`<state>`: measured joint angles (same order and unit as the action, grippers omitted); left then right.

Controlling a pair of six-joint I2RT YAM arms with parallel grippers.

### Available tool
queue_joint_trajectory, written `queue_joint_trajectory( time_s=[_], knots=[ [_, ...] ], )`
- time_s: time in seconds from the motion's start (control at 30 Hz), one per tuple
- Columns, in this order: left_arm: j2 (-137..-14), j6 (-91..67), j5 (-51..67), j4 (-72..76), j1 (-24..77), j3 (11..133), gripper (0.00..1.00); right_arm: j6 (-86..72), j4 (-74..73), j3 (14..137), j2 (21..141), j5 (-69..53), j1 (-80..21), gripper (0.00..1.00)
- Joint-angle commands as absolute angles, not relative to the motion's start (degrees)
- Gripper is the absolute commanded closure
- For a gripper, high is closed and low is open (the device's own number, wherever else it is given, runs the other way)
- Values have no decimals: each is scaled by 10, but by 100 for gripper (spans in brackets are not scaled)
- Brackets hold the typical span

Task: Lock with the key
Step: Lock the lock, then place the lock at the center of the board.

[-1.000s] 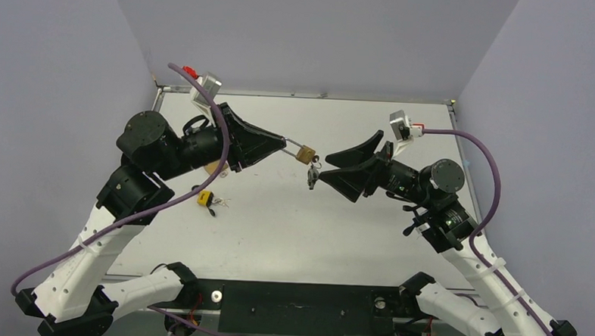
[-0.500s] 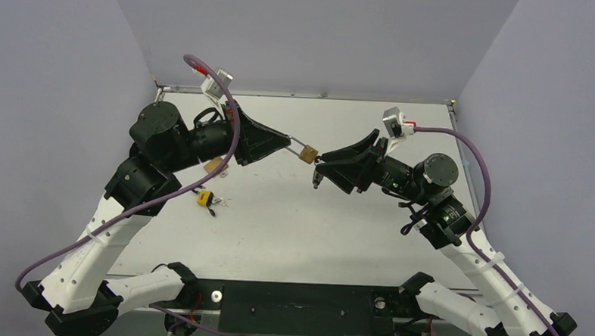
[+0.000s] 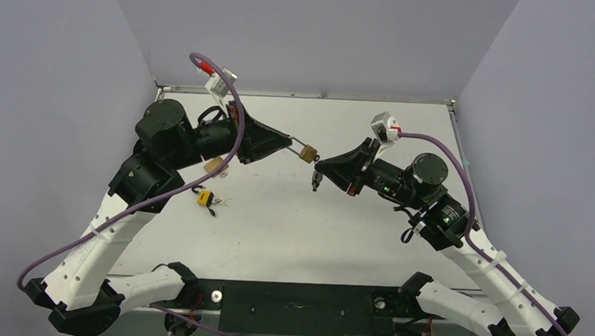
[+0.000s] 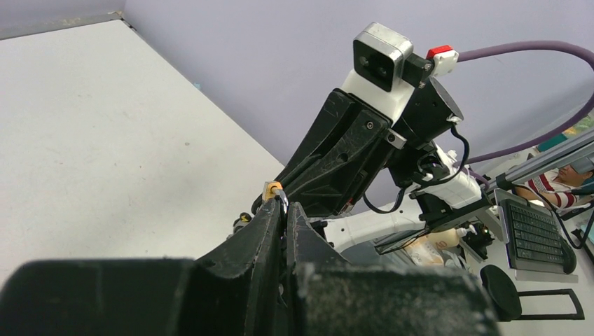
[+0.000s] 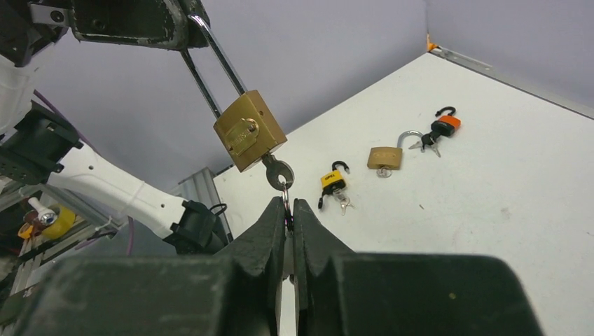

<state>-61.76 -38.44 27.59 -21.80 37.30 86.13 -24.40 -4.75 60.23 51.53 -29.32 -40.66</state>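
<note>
The right arm's wrist has turned only a little: a second ago its gripper stood open, and now the right gripper (image 5: pixel 288 206) is shut, its camera swung towards 11 o'clock. The left arm has also moved a little, yet the brass padlock (image 3: pixel 307 153) has barely drifted, hanging in the air just to the 12 o'clock side of the table's (image 3: pixel 276 243) middle.

The left gripper (image 3: pixel 286 142) comes in from the padlock's 10 o'clock and is clenched on the long shackle. The right gripper sits at its 5 o'clock, jaws pressed together on the ring under the key (image 5: pixel 279 170), whose blade is already in the keyhole.

To me that change looks like the jaws closing on the key's ring, so the task seems to be in its last stretch. I cannot tell whether the shackle's free leg is seated in the body.

Three spare locks lie out at 9 o'clock on the table: a yellow padlock (image 3: pixel 204 198), a second brass padlock (image 3: pixel 215 165) and an orange padlock (image 5: pixel 446 124)
</note>
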Motion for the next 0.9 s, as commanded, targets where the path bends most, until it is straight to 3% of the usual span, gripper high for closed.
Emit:
queue_joint_trajectory(
  time_s=[0.0, 0.37, 0.53, 0.67, 0.87],
  knots=[
    [-614, -384, 285, -199, 356, 895, 100, -215, -61, 601, 500, -245, -409, 100],
    [-616, -367, 303, -206, 310, 898, 100, -214, -107, 549, 466, -167, -404, 100],
    [-637, -401, 296, -131, 318, 808, 100, -256, -212, 558, 485, -3, -381, 100],
    [-688, -400, 264, -87, 378, 748, 100, -320, -326, 574, 521, 164, -349, 100],
    [-855, -415, 287, 9, 446, 716, 100, -395, -376, 520, 558, 186, -250, 100]
  ],
)
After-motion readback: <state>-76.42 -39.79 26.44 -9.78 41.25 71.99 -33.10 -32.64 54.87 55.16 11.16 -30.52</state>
